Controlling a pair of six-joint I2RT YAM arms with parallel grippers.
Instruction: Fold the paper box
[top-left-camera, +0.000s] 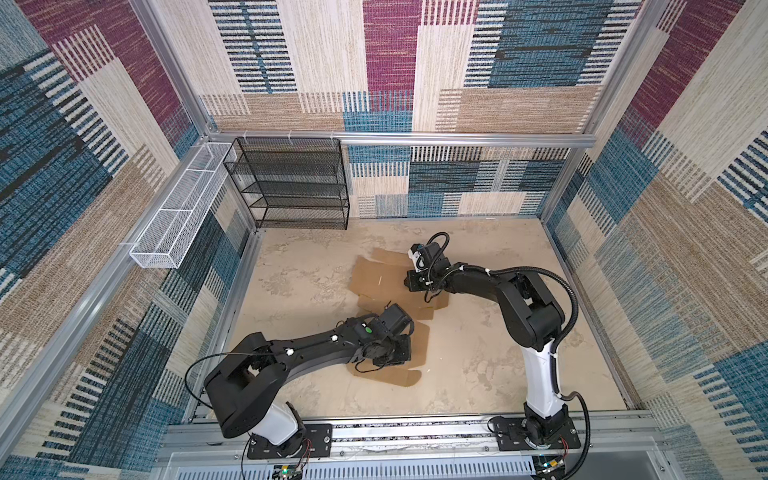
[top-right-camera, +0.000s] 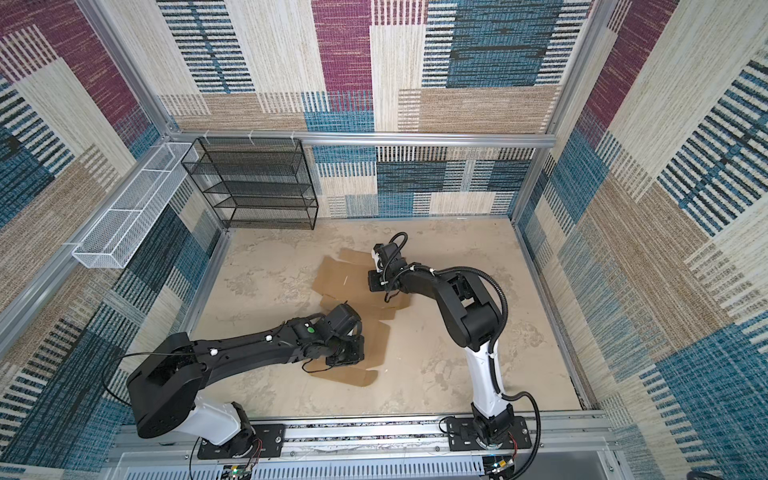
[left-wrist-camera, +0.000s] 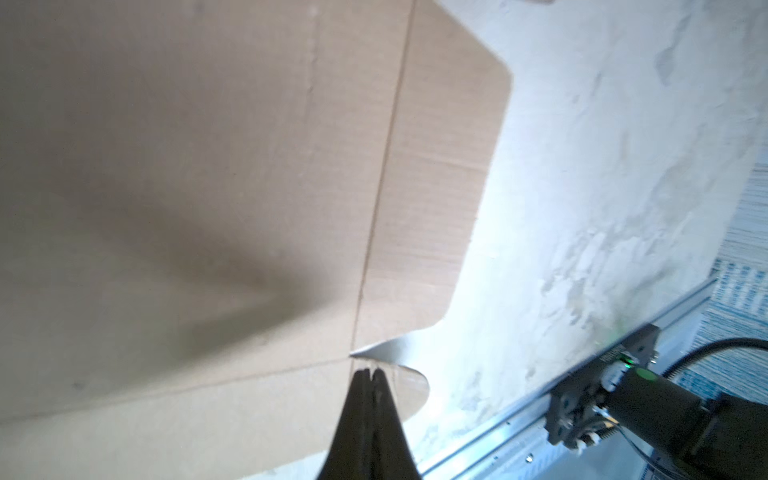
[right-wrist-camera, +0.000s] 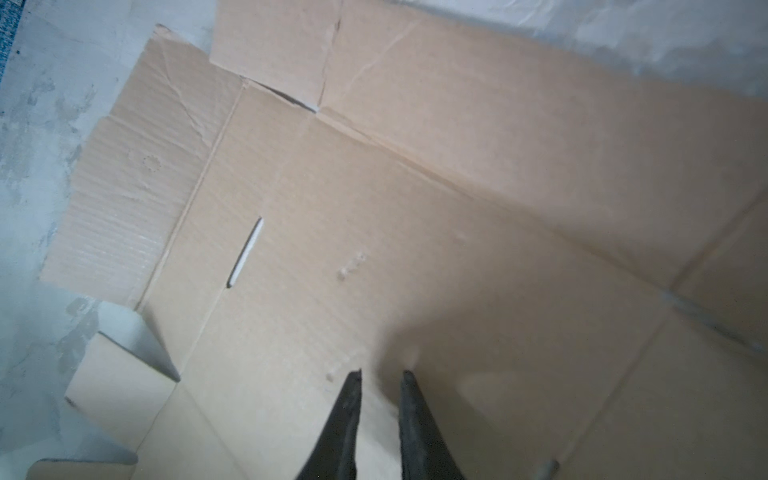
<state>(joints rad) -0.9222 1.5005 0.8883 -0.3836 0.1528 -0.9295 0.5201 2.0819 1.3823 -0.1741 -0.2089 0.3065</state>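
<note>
The paper box (top-left-camera: 376, 276) (top-right-camera: 343, 282) is an unfolded sheet of plain brown cardboard that lies flat on the beige table in both top views, partly under both arms. In the left wrist view my left gripper (left-wrist-camera: 371, 371) is shut. Its tips are a little above the sheet (left-wrist-camera: 208, 166) near a corner where two creases meet, beside a rounded flap (left-wrist-camera: 440, 187). In the right wrist view my right gripper (right-wrist-camera: 382, 374) stands slightly open just above a panel of the sheet (right-wrist-camera: 415, 208), with nothing between the fingers. A narrow slot (right-wrist-camera: 246, 251) lies ahead of it.
A black mesh shelf rack (top-left-camera: 291, 183) stands at the back left. A white mesh basket (top-left-camera: 178, 212) hangs on the left wall. A metal rail (top-left-camera: 415, 428) with both arm bases runs along the front edge. Patterned walls enclose the table.
</note>
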